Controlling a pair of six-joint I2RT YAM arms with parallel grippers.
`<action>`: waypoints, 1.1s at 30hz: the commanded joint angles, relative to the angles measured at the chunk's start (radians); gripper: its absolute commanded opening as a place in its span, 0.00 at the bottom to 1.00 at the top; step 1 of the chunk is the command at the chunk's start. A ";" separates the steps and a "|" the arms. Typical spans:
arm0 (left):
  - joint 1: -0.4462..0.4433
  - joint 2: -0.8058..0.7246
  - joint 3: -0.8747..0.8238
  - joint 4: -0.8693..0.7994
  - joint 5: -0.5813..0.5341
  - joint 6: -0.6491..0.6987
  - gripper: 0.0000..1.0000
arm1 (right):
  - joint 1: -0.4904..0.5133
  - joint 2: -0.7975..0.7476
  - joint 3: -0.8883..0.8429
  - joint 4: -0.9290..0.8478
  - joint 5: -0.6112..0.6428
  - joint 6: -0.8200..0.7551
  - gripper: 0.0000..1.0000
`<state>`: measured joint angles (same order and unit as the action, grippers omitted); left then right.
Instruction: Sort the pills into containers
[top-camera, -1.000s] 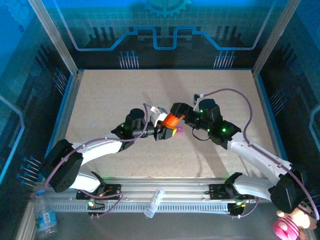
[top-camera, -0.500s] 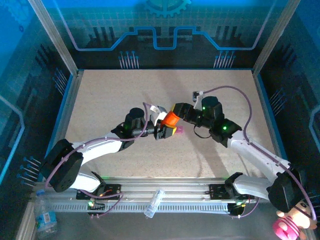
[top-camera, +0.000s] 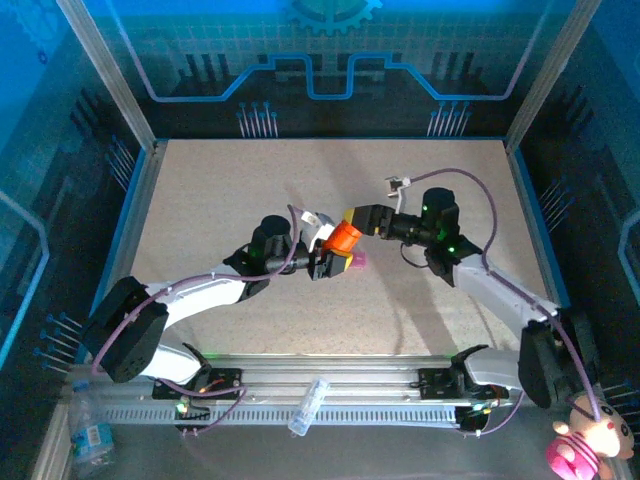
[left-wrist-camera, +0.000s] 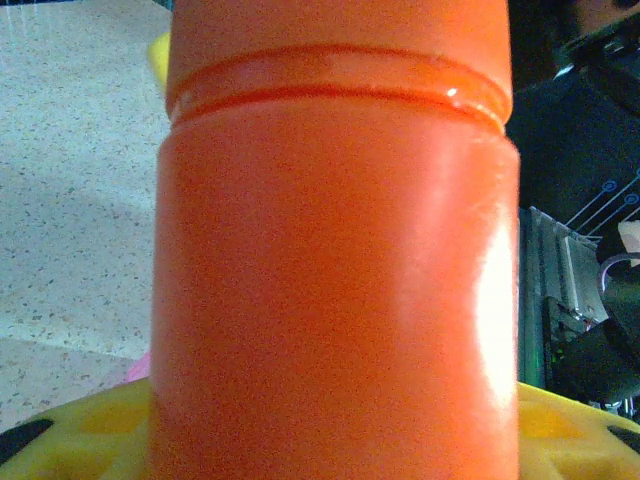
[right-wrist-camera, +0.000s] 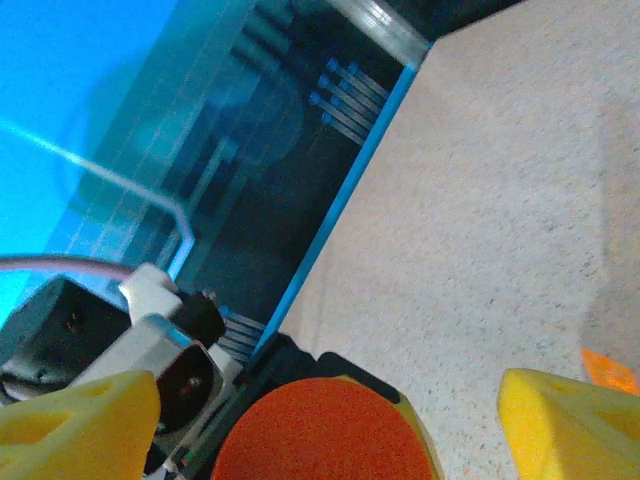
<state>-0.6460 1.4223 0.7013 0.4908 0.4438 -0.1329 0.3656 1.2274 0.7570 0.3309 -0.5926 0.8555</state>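
Cool blue light tints the walls (top-camera: 60, 150) in the top view; the table (top-camera: 250, 190) is evenly bright, with soft shadows right of centre. In the left wrist view the orange bottle (left-wrist-camera: 330, 300) looms soft-focused, a white glare streak at right. The right wrist view blurs along its bottom edge

Left wrist view: orange bottle (left-wrist-camera: 335, 270) overruns the frame, top and base cut off, contents hidden by its opaque wall. Left gripper (left-wrist-camera: 335, 445) pads (left-wrist-camera: 70, 445) cropped at the bottom edge either side of the bottle. Top view: containers (top-camera: 357, 260) show just a pink corner beside the bottle's base, the rest hidden under the left gripper's fingers; compartments can't be told. Right wrist view: cap (right-wrist-camera: 315, 430) of the bottle cut by the bottom edge, right gripper (right-wrist-camera: 325, 420) fingertips (right-wrist-camera: 570, 425) cropped too. Orange scrap (right-wrist-camera: 608, 370) right of the bottle, clipped by the frame edge, too blurred to identify.
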 joint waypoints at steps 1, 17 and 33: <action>-0.004 -0.011 0.043 0.023 0.030 0.004 0.00 | 0.003 -0.133 -0.017 -0.131 0.249 0.088 0.92; -0.004 0.008 0.053 0.035 0.037 -0.013 0.00 | 0.202 -0.198 0.065 -0.355 0.624 0.237 0.92; -0.004 0.011 0.052 0.035 0.035 -0.014 0.00 | 0.260 -0.084 0.117 -0.294 0.536 0.178 0.64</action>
<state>-0.6460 1.4281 0.7177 0.4946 0.4507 -0.1337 0.6109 1.1320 0.8318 0.0120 -0.0257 1.0626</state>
